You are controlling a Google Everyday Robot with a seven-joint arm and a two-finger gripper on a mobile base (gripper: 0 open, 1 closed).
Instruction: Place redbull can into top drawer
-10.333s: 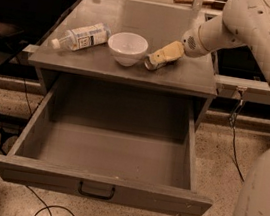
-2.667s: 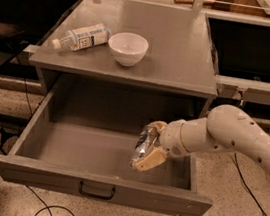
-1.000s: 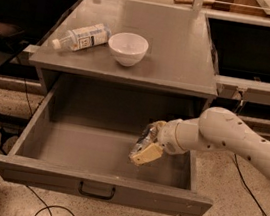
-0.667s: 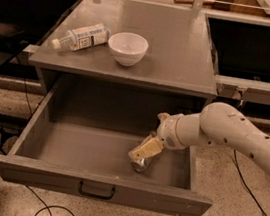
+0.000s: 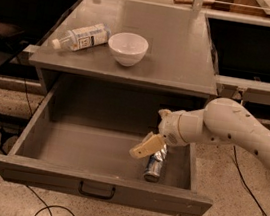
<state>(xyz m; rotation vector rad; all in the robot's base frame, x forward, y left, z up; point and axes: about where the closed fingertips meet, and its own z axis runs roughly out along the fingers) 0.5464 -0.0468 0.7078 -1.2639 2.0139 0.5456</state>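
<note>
The redbull can [image 5: 154,166], slim and silver with blue markings, lies on its side on the floor of the open top drawer [image 5: 68,148], near its right front corner. The drawer is wide, grey metal, with a dark curved handle [image 5: 96,191] at the centre of its front panel. My gripper [image 5: 146,146], with tan fingers, hovers just above and to the left of the can, inside the drawer. It holds nothing and the fingers stand apart from the can. The white arm reaches in from the right.
On the grey cabinet top [image 5: 184,51] stand a white bowl [image 5: 127,48] and a clear plastic bottle with a white label [image 5: 82,36] lying on its side. Dark shelving flanks the cabinet. Cables run over the speckled floor.
The gripper carried the can from the cabinet top down into the drawer. It has now let go: the can lies on the drawer floor and the gripper has lifted slightly.
</note>
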